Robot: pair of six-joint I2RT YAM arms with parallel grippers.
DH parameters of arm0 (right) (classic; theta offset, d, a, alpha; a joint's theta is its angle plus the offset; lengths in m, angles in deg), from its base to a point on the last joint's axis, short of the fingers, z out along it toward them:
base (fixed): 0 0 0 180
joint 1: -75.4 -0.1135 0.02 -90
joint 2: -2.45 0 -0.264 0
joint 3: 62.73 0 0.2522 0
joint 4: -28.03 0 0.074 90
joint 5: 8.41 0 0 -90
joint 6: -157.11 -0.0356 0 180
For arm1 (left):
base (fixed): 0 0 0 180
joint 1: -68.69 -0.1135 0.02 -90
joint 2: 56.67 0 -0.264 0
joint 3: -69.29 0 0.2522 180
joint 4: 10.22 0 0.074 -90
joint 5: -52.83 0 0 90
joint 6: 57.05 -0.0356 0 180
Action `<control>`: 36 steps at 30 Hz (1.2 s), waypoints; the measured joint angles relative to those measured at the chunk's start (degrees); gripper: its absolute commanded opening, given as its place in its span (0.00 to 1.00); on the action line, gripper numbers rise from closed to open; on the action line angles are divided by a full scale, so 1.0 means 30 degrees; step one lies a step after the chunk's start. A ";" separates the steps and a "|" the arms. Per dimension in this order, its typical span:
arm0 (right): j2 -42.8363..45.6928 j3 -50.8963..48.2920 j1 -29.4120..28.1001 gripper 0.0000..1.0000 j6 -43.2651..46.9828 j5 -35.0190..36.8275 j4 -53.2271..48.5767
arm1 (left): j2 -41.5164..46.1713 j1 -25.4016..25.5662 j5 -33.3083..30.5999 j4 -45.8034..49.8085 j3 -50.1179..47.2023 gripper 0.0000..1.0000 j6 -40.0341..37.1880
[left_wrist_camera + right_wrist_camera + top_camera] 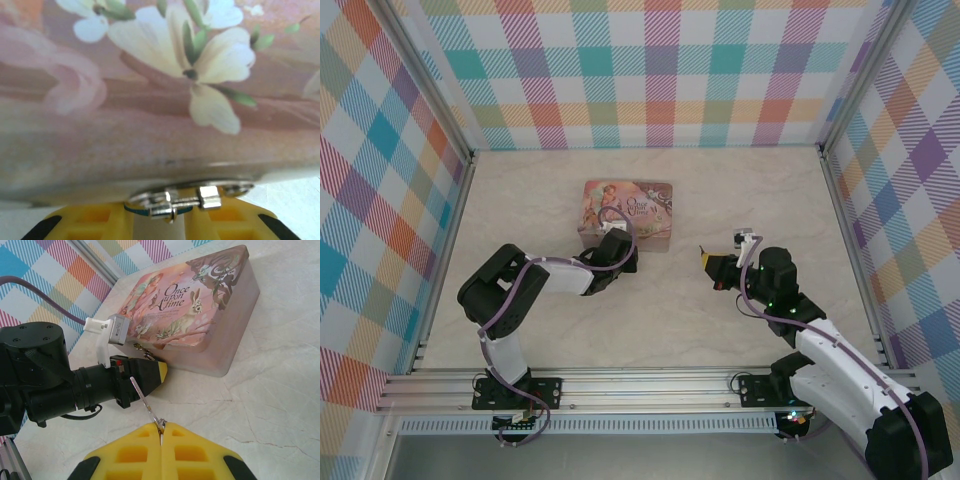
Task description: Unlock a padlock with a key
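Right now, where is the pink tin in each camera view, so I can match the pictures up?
Top external: the pink tin sits mid-table, toward the back.
Left wrist: its flowered wall spans the upper frame, close up.
Right wrist: tin at upper right, lid showing.
Shared landmark: the left hand at the tin's near wall.

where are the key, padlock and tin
key (144, 401), right wrist view, middle of its shaft
padlock (162, 212), left wrist view, silvery part by its teal edge
tin (200, 310), right wrist view, pictured lid

One tin (626, 210) — one padlock (160, 209), one key (145, 402)
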 measured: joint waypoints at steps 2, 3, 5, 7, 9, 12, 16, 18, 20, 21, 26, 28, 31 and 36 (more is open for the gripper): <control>0.0000 -0.0015 0.0000 0.01 -0.0007 0.0007 -0.0007 | 0.0000 0.0000 0.0000 0.0000 0.0000 0.24 0.0044; 0.0000 -0.0022 0.0000 0.01 0.0000 0.0000 -0.0015 | 0.0000 0.0007 0.0007 0.0000 0.0000 0.24 0.0044; 0.0000 -0.0036 0.0000 0.01 0.0000 0.0000 0.0000 | 0.0036 0.0007 0.0007 0.0066 0.0000 0.23 0.0087; 0.0000 -0.0102 0.0000 0.00 0.0000 0.0007 0.0007 | 0.0095 0.0007 0.0015 0.0219 0.0000 0.23 0.0182; -0.0007 -0.0233 0.0000 0.00 0.0000 0.0000 0.0000 | 0.0277 0.0007 0.0066 0.0452 0.0007 0.23 0.0401; -0.0255 -0.0306 -0.0036 0.00 0.0022 0.0007 -0.0015 | 0.0488 0.0000 0.0342 0.1078 0.0211 0.23 0.0736; -0.0801 -0.0532 -0.0452 0.00 0.0240 0.0015 0.0437 | 0.0699 0.0007 0.0889 0.2288 0.0787 0.22 0.1362; -0.1115 -0.0860 -0.0780 0.00 0.0517 0.0080 0.0787 | 0.0758 0.0007 0.1173 0.2929 0.1209 0.22 0.1741; -0.1574 -0.1202 -0.1122 0.00 0.0838 0.0211 0.1158 | 0.0889 0.0007 0.1428 0.3461 0.1552 0.22 0.2164; -0.1814 -0.1319 -0.1260 0.00 0.0984 0.0248 0.1304 | 0.0976 0.0000 0.1559 0.3679 0.1668 0.22 0.2397; -0.3781 -0.1574 -0.2164 0.00 0.1661 0.0845 0.2477 | 0.1341 0.0007 0.2222 0.4867 0.2273 0.20 0.3585; -0.4634 -0.1588 -0.2586 0.00 0.1880 0.1071 0.3257 | 0.1392 0.0007 0.2448 0.5238 0.2506 0.19 0.4058; -0.6040 -0.1596 -0.3147 0.00 0.2120 0.1399 0.4554 | 0.1545 0.0007 0.2761 0.5872 0.2783 0.18 0.4714; -0.8371 -0.1530 -0.3803 0.00 0.2594 0.1770 0.6484 | 0.1880 0.0007 0.3330 0.7002 0.3264 0.14 0.5916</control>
